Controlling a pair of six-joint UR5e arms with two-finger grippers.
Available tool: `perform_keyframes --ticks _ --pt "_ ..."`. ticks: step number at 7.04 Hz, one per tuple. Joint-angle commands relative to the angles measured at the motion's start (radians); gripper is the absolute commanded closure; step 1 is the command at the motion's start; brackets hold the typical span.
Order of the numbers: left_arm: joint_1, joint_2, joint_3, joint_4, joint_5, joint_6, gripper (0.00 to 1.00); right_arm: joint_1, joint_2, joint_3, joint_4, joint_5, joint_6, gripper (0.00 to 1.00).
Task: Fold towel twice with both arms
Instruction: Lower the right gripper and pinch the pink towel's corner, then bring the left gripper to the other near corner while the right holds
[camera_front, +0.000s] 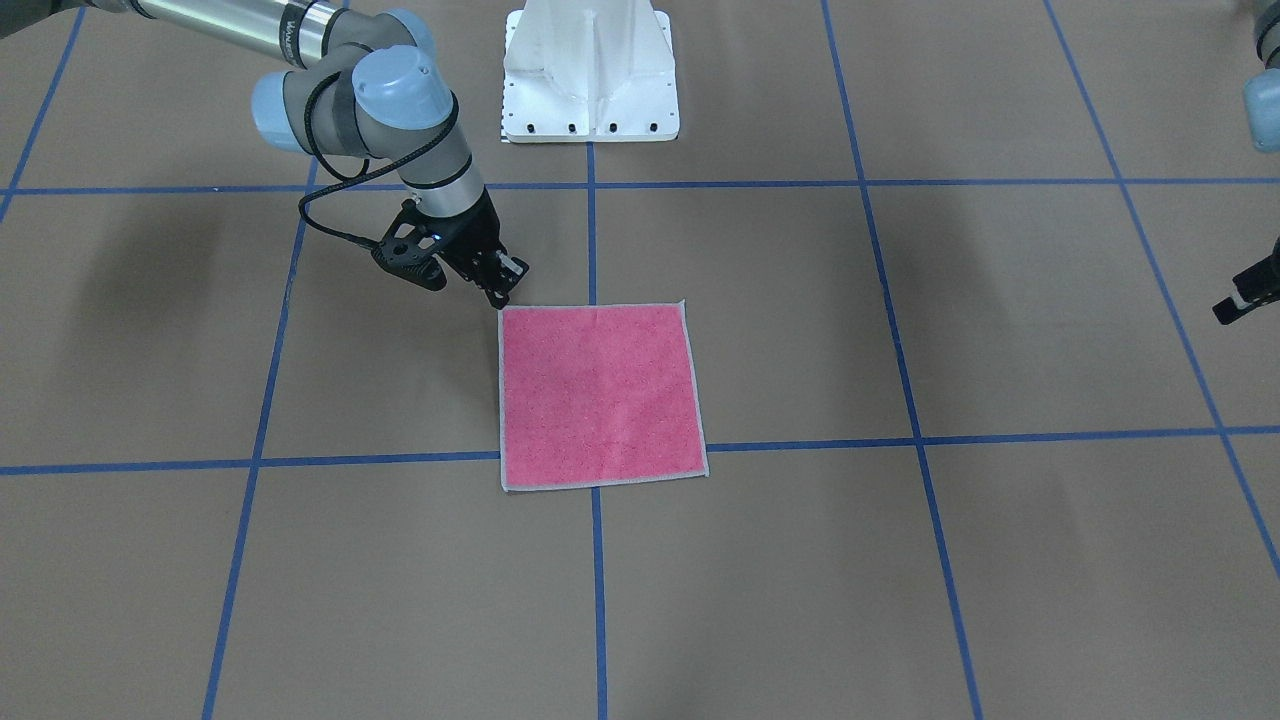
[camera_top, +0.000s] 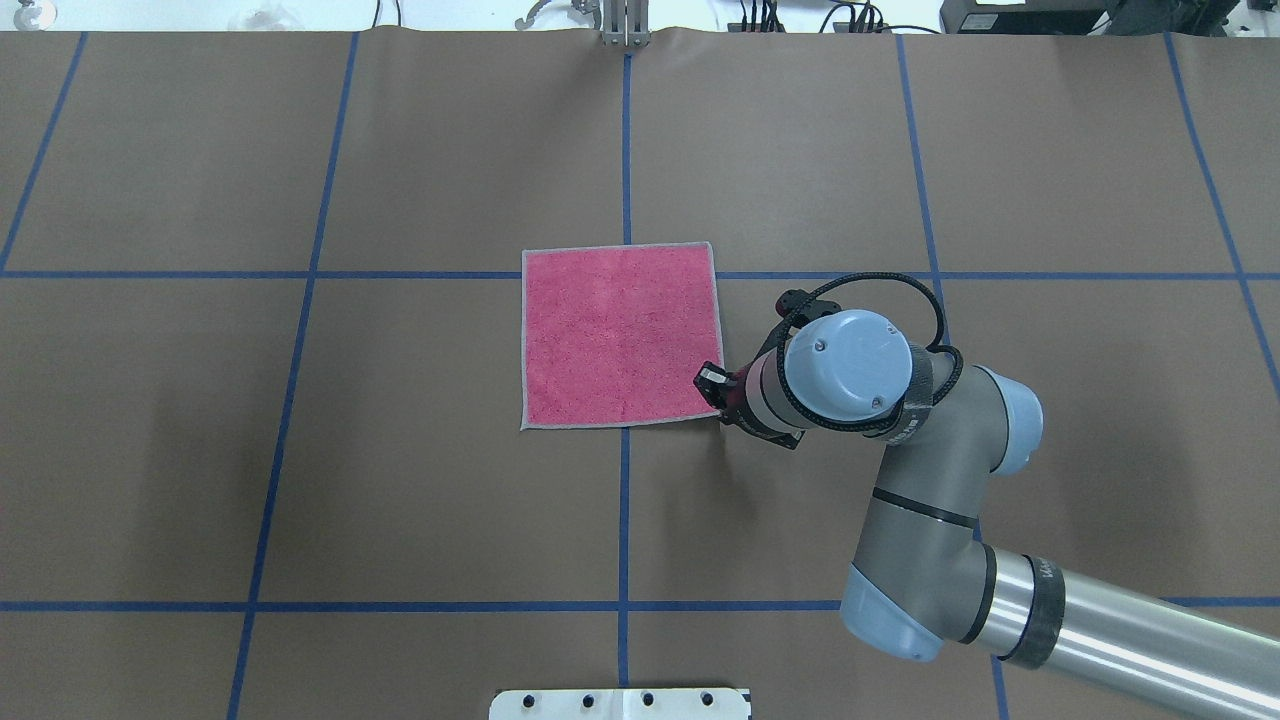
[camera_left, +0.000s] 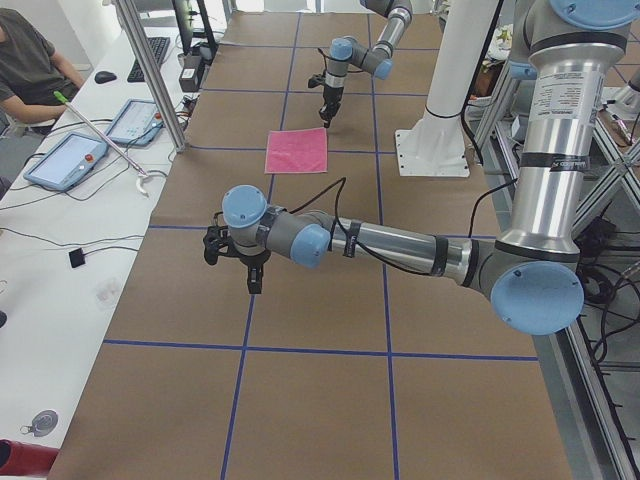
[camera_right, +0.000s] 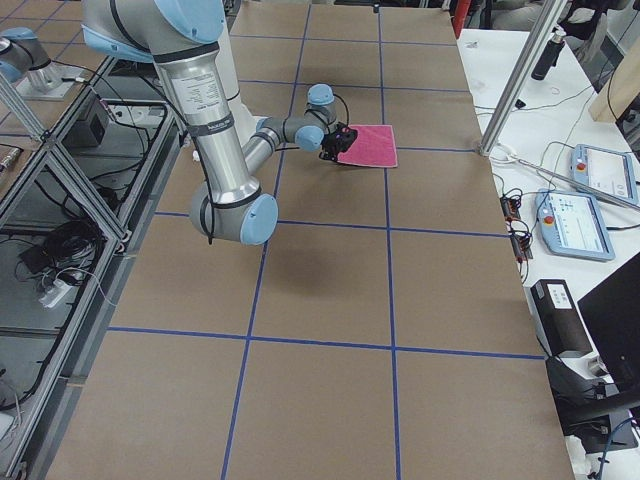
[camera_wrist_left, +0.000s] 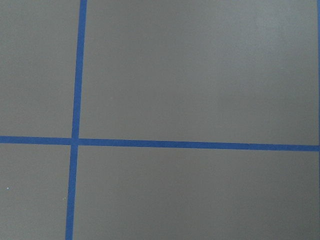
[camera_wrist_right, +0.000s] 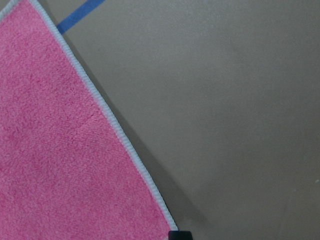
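Observation:
The towel lies flat and unfolded on the brown table, pink face up, with light grey edging. It also shows in the overhead view and the right wrist view. My right gripper is low at the towel's corner nearest the robot on its right side. Its fingers look shut and hold the towel's corner; one black fingertip sits right at the corner. My left gripper hangs far off to the robot's left. It is wide open, empty, over bare table.
The white pedestal base stands at the robot's side of the table. Blue tape lines grid the brown surface. A side bench with tablets and a seated person runs along the operators' edge.

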Motion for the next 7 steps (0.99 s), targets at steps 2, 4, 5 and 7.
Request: perform_keyframes --ticks 2,4,5,7 --pt "0.162 -0.094 -0.004 -0.089 0.089 -0.373 0.00 0.005 -0.037 0.103 -0.064 0.008 0.000 1.00" --pt "0.308 -0.119 -0.106 -0.092 0.131 -0.671 0.00 0.003 -0.066 0.143 -0.064 0.021 0.002 1.00" --pt "0.383 -0.120 -0.172 -0.092 0.144 -0.806 0.00 0.005 -0.089 0.176 -0.064 0.047 0.002 1.00" --pt "0.585 -0.157 -0.237 -0.088 0.316 -1.058 0.00 0.003 -0.111 0.196 -0.064 0.054 0.003 1.00"
